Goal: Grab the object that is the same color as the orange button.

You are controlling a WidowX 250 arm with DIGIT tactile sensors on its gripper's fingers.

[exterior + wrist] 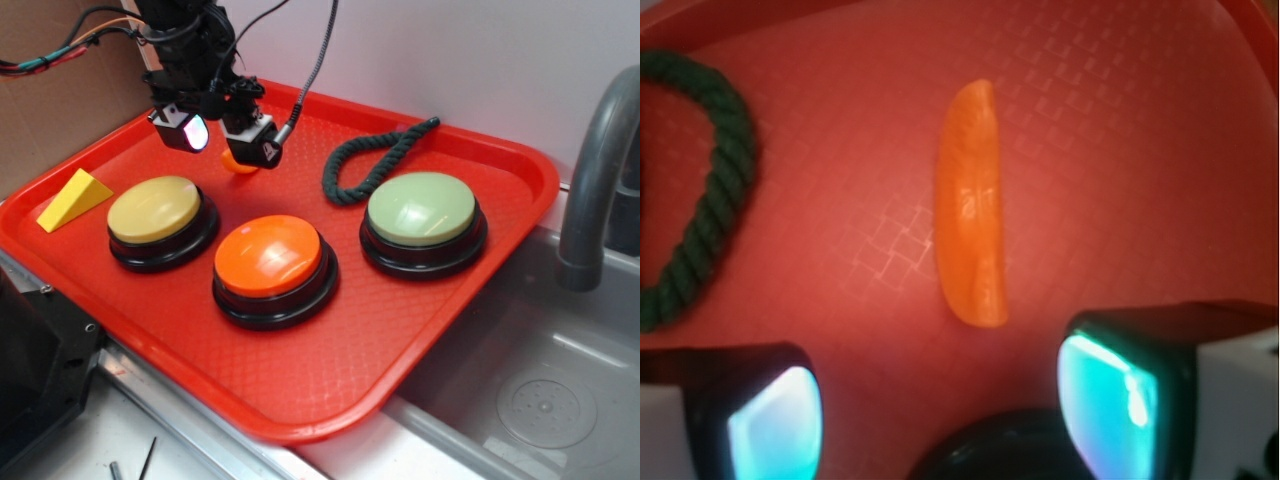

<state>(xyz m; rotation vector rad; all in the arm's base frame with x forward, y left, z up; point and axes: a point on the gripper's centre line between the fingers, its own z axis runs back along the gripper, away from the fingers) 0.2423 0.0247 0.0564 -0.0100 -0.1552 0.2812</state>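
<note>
exterior light: bright, even, I see soft glare on the orange button (268, 256) dome
shadows: faint, short, under buttons
wrist focus: soft overall, fingertips (775, 420) blurred, glowing cyan
wrist glare: small highlight on the orange piece (971, 205)
corners: dim

My gripper (225, 135) hangs with its two fingers wide apart, above the little orange piece (972, 205). The red tray (300, 390) floor is bare on both long sides of the piece, so there is room for my fingers there. The dark green rope (702, 190) curls off to one side, apart from the piece. The yellow button (160, 220) and the orange button (272, 268) stand close in front of me.
</note>
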